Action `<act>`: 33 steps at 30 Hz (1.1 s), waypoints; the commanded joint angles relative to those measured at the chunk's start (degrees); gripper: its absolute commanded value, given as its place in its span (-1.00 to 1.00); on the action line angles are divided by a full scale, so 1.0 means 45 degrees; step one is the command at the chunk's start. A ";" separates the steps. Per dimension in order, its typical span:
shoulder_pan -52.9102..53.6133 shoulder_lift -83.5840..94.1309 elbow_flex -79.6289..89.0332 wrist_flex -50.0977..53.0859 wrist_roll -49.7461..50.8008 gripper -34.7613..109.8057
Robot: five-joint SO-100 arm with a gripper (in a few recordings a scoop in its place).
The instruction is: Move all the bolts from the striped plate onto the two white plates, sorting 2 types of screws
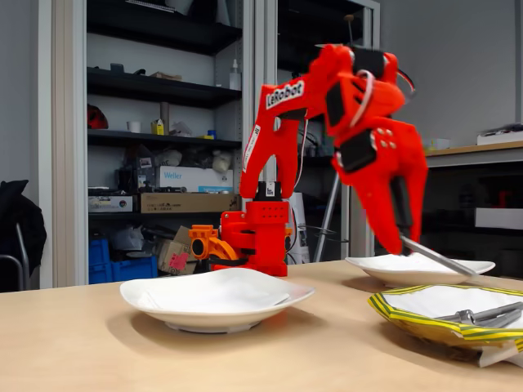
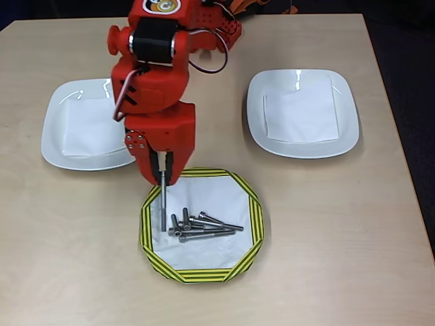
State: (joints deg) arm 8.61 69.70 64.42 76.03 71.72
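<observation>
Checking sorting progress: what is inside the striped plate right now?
In the overhead view the striped plate holds a loose pile of bolts, several overlapping, so an exact count is uncertain. The gripper holds one long bolt above its left part, hiding some rim.

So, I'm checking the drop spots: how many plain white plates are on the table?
2. In the wrist view one white plate lies left of the arm, partly under it, and the other white plate lies at the right, both beyond the striped plate.
</observation>
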 commanded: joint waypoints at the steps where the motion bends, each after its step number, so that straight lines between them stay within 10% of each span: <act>1: 0.0742 0.1484 0.0254 0.0781 -0.0762 -0.52; 21: 0.6621 0.5215 0.6152 0.0957 -0.5000 -0.52; 33: 0.5547 0.4766 0.7930 -0.0605 -0.4590 -0.29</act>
State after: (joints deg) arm 35.33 88.77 98.79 72.95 49.31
